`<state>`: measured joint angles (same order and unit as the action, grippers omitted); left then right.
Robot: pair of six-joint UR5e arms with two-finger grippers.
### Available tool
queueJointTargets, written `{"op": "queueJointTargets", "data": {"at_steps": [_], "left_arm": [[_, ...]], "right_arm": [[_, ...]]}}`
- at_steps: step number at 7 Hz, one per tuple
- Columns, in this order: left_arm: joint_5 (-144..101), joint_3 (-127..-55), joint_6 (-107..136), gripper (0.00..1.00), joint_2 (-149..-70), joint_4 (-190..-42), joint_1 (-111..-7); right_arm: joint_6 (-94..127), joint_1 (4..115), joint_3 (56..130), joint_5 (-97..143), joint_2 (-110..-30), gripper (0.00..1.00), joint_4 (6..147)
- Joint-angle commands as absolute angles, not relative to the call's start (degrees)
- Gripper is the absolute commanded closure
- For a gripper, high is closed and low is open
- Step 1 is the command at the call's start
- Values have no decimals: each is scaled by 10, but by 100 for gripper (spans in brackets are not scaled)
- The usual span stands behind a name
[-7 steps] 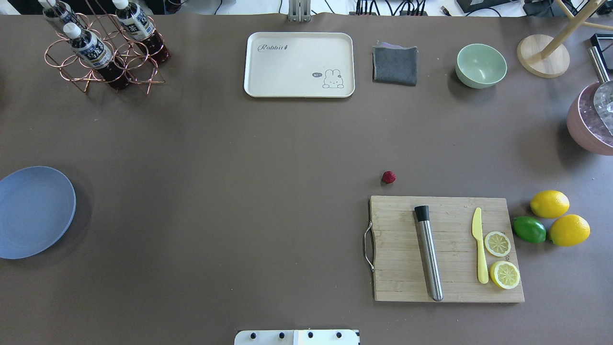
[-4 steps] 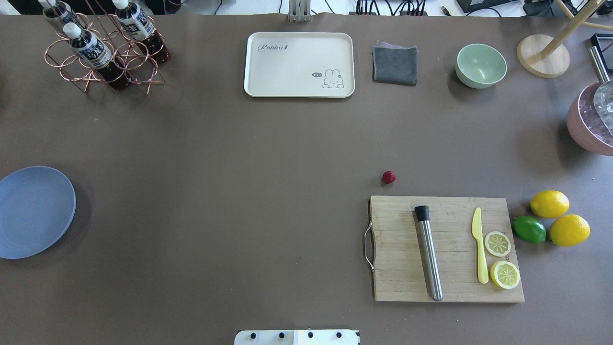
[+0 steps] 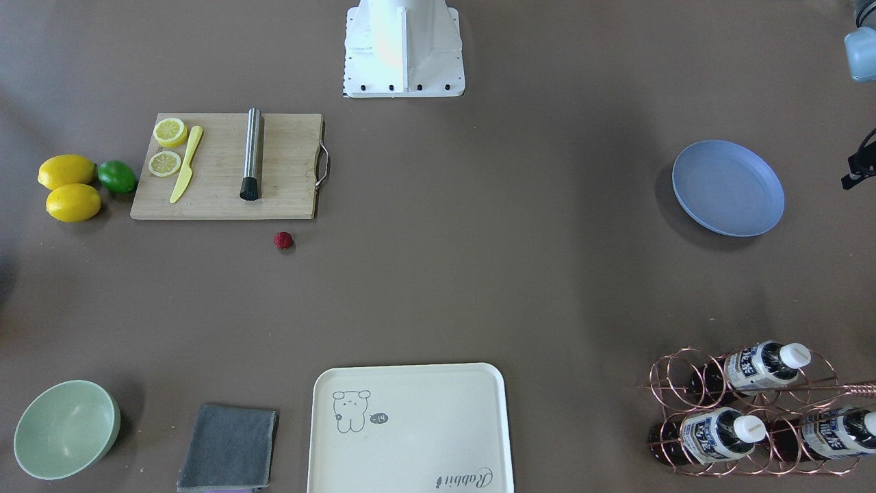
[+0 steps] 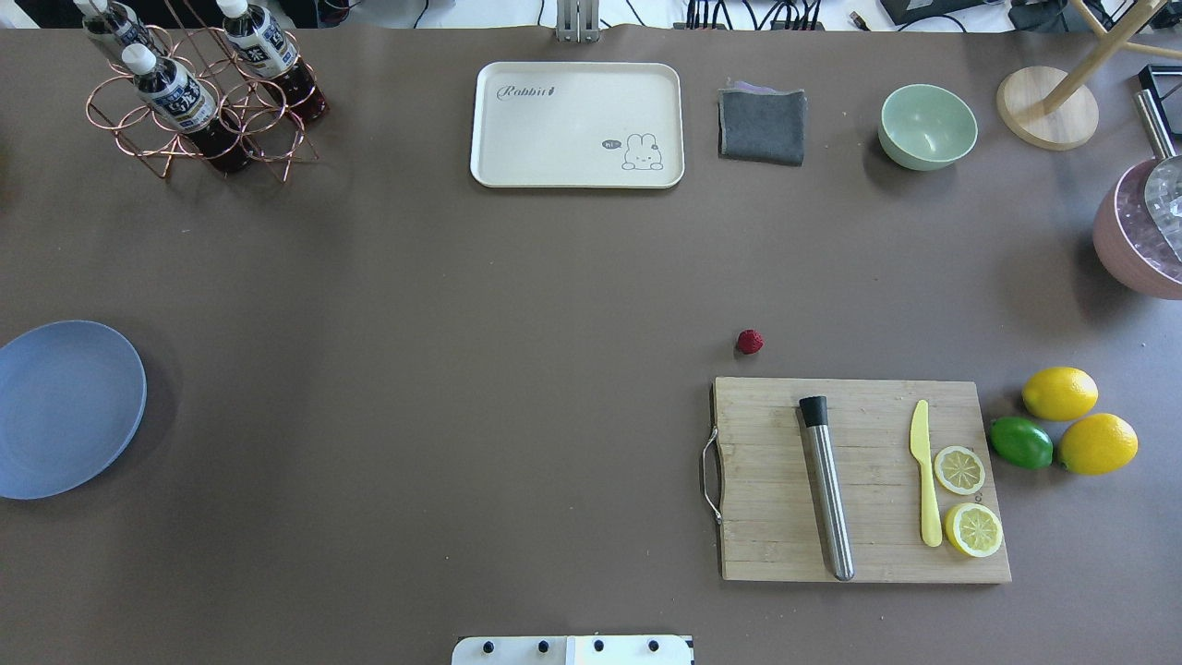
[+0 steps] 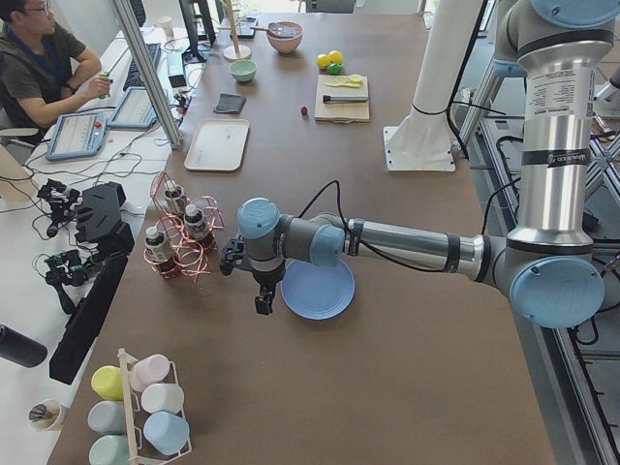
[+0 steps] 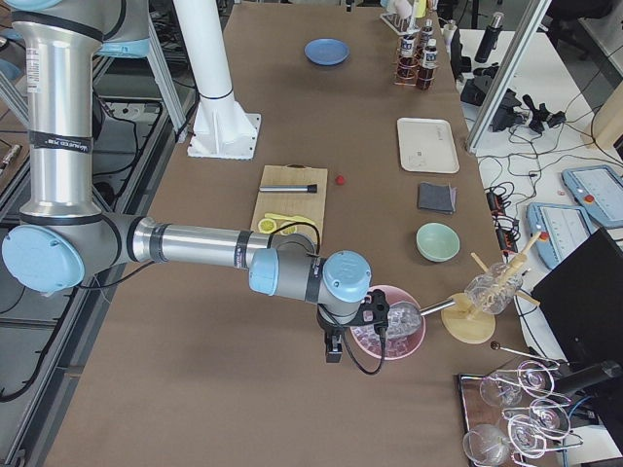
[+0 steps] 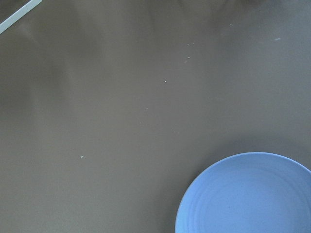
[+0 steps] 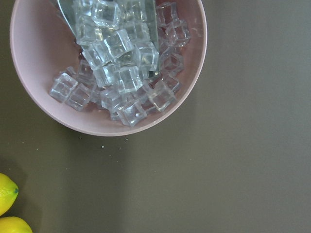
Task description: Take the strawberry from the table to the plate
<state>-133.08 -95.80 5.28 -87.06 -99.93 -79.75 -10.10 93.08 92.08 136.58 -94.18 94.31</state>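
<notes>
The strawberry [image 4: 750, 342] is a small dark-red berry lying on the brown table [image 4: 462, 369], just beyond the far left corner of the cutting board; it also shows as the strawberry [image 3: 283, 240]. At the table's left edge sits the light-blue plate [image 4: 65, 406], bare, and the left wrist view catches part of the plate [image 7: 252, 194]. My left gripper [image 5: 262, 302] hangs beside the plate at the table's left end. My right gripper [image 6: 333, 350] hangs by the pink ice bowl at the right end. I cannot tell whether either is open or shut.
A wooden cutting board [image 4: 776, 480] carries a steel muddler, a yellow knife and two lemon slices. Two lemons [image 4: 1060, 392] and a lime lie to its right. A cream tray [image 4: 577, 125], grey cloth, green bowl [image 4: 927, 126], bottle rack [image 4: 199, 92] and pink ice bowl [image 8: 36, 92] line the edges.
</notes>
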Motion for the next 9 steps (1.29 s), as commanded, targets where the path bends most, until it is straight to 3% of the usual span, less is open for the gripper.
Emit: {"op": "queueJointTargets", "data": {"at_steps": [1, 3, 7, 8, 9], "left_arm": [[-1330, -858, 154, 2, -846, -1221, -758], [-1325, -787, 291, 2, -846, -1390, -692], [-1325, -791, 330, 7, -814, -1450, -638], [-1325, -791, 330, 16, -803, -1463, -626], [-1325, -791, 333, 38, -797, -1472, -626]], "right_arm": [[-102, 930, 925, 1410, -941, 0, 942], [-101, 905, 925, 1421, -942, 0, 896], [-100, 892, 926, 1421, -942, 0, 887], [-100, 891, 927, 1421, -941, 0, 887], [-99, 891, 927, 1421, -941, 0, 888]]}}
